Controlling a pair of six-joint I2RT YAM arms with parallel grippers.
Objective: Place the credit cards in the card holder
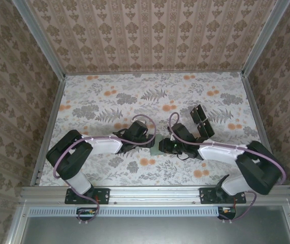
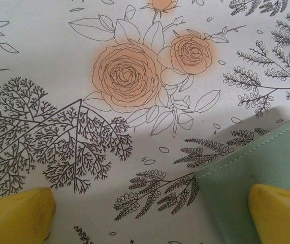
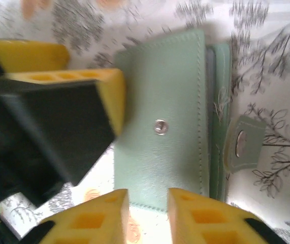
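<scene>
The card holder [image 3: 165, 112] is a pale green wallet lying flat on the floral table, its snap tab [image 3: 244, 145] flipped out to one side. In the top view the card holder [image 1: 156, 149] lies between the two grippers. My right gripper [image 3: 147, 216] hovers at its near edge, the yellow fingers a little apart with nothing between them. My left gripper [image 2: 147, 218] stands wide open, one fingertip [image 2: 279, 213] over the card holder's corner [image 2: 256, 173] and the other on bare table. The black credit cards [image 1: 201, 122] stand behind my right gripper [image 1: 166, 146].
The left gripper's yellow finger and black body [image 3: 58, 112] crowd close to the wallet's left side in the right wrist view. Patterned walls enclose the table on three sides. The floral tabletop [image 1: 109, 96] stretches out behind and to the left.
</scene>
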